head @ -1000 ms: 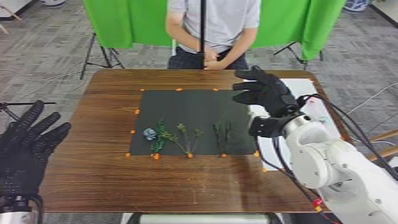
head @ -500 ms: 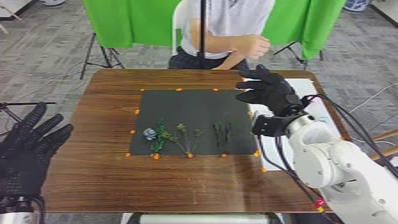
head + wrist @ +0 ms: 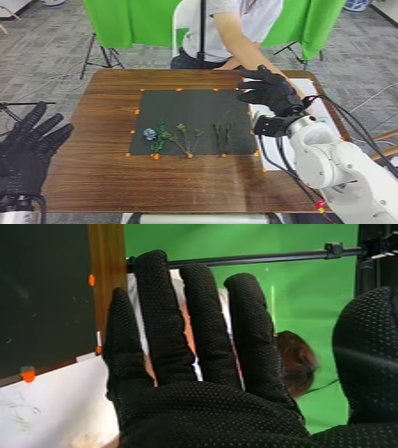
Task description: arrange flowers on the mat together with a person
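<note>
In the head view my right hand [image 3: 274, 93] is over the right part of the table, between the dark mat [image 3: 178, 106] and a white sheet, with relaxed fingers and nothing held. The right wrist view shows the right hand [image 3: 204, 411] with straight fingers. At the left edge my left hand [image 3: 25, 150] is spread, off the mat. A blue flower [image 3: 150, 133], a green sprig [image 3: 160, 137], a branched stem [image 3: 185, 140] and thin green stems [image 3: 222, 134] lie side by side on the mat's near half. A person's arm [image 3: 244, 45] stretches toward the white sheet.
Orange markers [image 3: 137, 111] line the mat on the brown table [image 3: 98, 120]. The white sheet [image 3: 304, 87] lies along the table's right side, partly under my right arm. In the right wrist view, faint marks show on the white sheet [image 3: 67, 396].
The person's arm has risen from the lap and now reaches out over the far right of the table, behind my right hand. Both my hands have barely moved.
</note>
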